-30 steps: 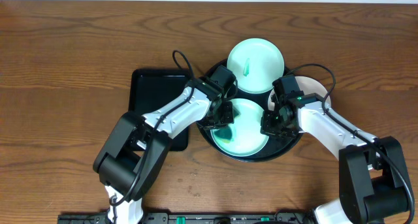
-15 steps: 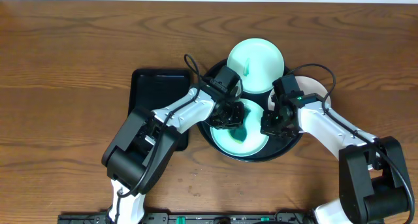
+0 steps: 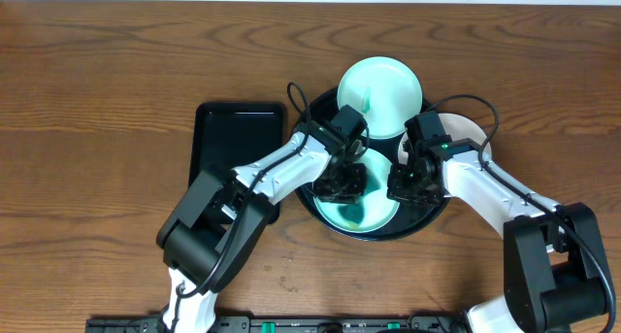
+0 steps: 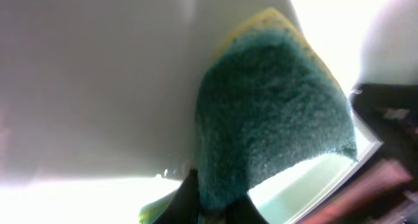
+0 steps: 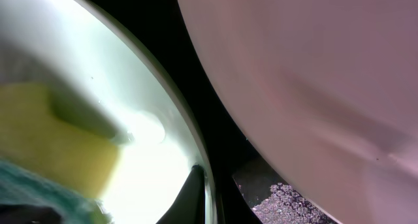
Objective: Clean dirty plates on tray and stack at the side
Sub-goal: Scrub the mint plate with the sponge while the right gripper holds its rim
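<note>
Round tray (image 3: 427,214) is located just right of the centre of the tabletop (image 3: 97,178), about midway between near and far edges; all three plates are carried on it. Closest to the near edge, the near mint plate (image 3: 383,215) is laid flat in the tray's near half. Left gripper (image 3: 344,183) is held over that plate's far-left part, pointing down. In the left wrist view it is seen clamped on a sponge (image 4: 274,119), dark green scouring face outward and yellow backing along one edge, pressed onto the pale plate surface. In the overhead view the sponge is seen as a dark green patch on the plate just nearward of the gripper. Right gripper (image 3: 400,184) is set on the same plate's right rim. In the right wrist view the rim is seen running between the jaws, which are closed on it. The inner finger (image 5: 186,194) is laid inside the rim; the outer one is hard to separate from the black tray floor. White plate (image 3: 471,129) is seated in the tray's right part, partly covered by the right arm, with a strip of tray floor between it and the near mint plate. Far mint plate (image 3: 379,81) is seated in the tray's far part, marked with a small green smear (image 3: 369,102) just left of its centre. Rectangular tray (image 3: 238,139) is placed just left of the round tray, partly covered by the left arm.
</note>
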You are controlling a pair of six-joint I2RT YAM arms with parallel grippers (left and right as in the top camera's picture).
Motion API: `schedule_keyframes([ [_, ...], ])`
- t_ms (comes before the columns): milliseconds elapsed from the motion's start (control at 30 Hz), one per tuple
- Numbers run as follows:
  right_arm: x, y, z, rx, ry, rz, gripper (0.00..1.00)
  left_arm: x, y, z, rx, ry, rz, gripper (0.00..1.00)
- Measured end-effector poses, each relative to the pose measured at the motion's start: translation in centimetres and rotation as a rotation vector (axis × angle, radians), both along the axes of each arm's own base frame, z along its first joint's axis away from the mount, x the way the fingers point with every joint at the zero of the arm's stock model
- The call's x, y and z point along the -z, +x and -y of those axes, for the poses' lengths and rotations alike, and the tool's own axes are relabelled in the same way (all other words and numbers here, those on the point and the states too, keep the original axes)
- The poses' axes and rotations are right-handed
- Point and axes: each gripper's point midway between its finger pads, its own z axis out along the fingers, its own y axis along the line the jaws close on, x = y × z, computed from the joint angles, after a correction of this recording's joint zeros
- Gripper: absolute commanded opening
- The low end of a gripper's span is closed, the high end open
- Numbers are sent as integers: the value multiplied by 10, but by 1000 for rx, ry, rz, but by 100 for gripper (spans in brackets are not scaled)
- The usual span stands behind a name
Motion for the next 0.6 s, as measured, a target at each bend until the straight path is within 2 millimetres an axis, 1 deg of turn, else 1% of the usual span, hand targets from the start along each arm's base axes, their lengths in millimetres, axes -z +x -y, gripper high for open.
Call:
schedule_keyframes([
  [133,0,-1,-2,1,9,-4,1,0,4,-21,-38,117,11,7],
  [267,0,-3,-9,-1,40,-18,1,0,19,-34,-52,169,60,7],
  [433,0,-4,-11,-2,50,-22,1,0,24,-35,-37,164,85,7],
  [533,0,-4,-11,1,50,-22,1,0,24,-31,-20,135,86,7],
  [600,0,-4,-11,1,50,-23,1,-1,25,-24,-17,80,74,7],
])
